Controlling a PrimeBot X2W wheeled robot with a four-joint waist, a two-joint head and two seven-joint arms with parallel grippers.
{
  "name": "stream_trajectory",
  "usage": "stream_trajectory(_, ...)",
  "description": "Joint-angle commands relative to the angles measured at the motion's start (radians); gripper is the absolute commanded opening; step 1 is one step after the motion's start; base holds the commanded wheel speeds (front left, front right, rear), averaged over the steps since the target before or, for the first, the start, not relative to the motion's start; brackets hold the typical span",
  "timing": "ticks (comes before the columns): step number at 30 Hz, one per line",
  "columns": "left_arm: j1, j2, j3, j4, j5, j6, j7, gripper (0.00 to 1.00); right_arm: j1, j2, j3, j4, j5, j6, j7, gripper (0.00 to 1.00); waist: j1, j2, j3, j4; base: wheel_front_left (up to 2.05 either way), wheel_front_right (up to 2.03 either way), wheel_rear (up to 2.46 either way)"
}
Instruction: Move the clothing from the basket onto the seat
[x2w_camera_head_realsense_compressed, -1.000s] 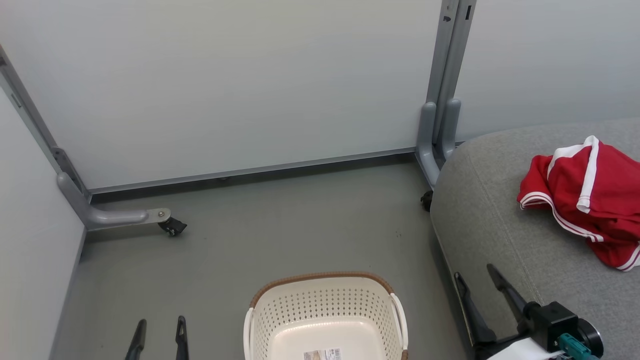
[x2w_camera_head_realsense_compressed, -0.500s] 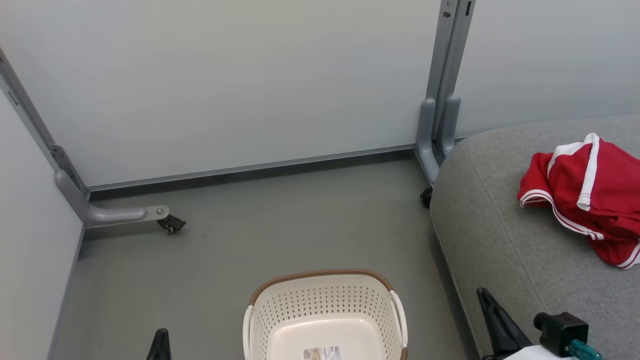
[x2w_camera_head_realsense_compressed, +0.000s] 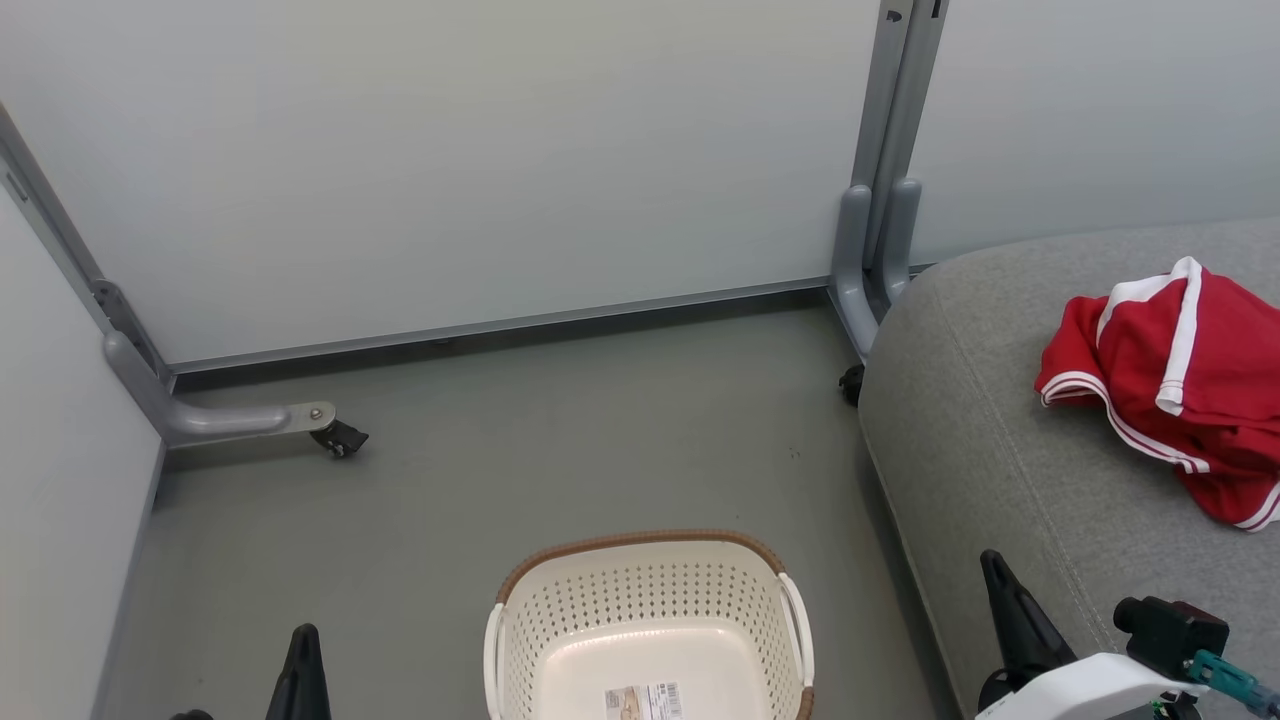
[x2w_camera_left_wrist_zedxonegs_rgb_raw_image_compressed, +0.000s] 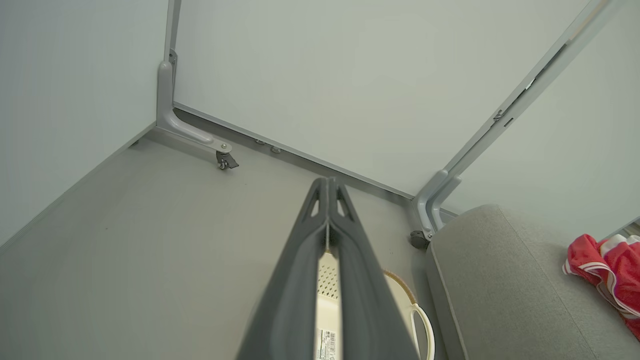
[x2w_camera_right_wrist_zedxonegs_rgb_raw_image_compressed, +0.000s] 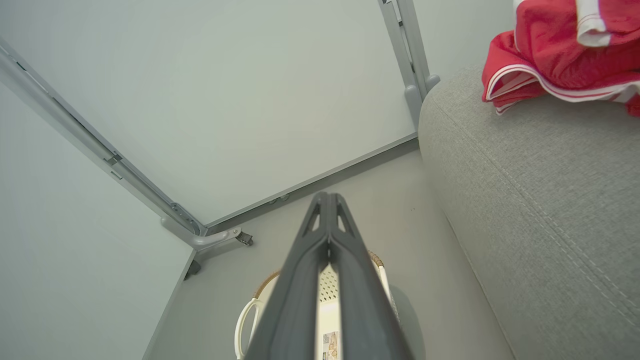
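The red clothing (x2w_camera_head_realsense_compressed: 1175, 385) with white stripes lies bunched on the grey seat (x2w_camera_head_realsense_compressed: 990, 460) at the right; it is also in the left wrist view (x2w_camera_left_wrist_zedxonegs_rgb_raw_image_compressed: 607, 262) and the right wrist view (x2w_camera_right_wrist_zedxonegs_rgb_raw_image_compressed: 565, 50). The cream basket (x2w_camera_head_realsense_compressed: 645, 625) with a brown rim stands on the floor at bottom centre, holding only a label on its bottom. My left gripper (x2w_camera_head_realsense_compressed: 303, 640) is shut, low at the left of the basket; in its own view the fingertips meet (x2w_camera_left_wrist_zedxonegs_rgb_raw_image_compressed: 327, 182). My right gripper (x2w_camera_head_realsense_compressed: 992, 562) is shut beside the seat's front edge, fingertips together (x2w_camera_right_wrist_zedxonegs_rgb_raw_image_compressed: 327, 197). Neither holds anything.
Pale partition panels stand behind and at the left, on grey metal feet with castors (x2w_camera_head_realsense_compressed: 340, 438), (x2w_camera_head_realsense_compressed: 852, 383). Grey floor (x2w_camera_head_realsense_compressed: 560, 450) spreads between the panels, the basket and the seat (x2w_camera_right_wrist_zedxonegs_rgb_raw_image_compressed: 540, 200).
Both grippers have closed from open to shut. The head camera has tilted slightly, shifting the whole scene upward.
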Motion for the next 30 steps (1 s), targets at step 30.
stream_trajectory(30, -0.151, 0.015, 0.041, 0.036, -0.441, -0.032, 0.105, 0.00, -0.097, 0.002, -0.071, 0.010, 0.431, 0.000, 0.107, 0.00, 0.0000, 0.0000, 0.033, -0.005, 0.00, 0.00, 0.00)
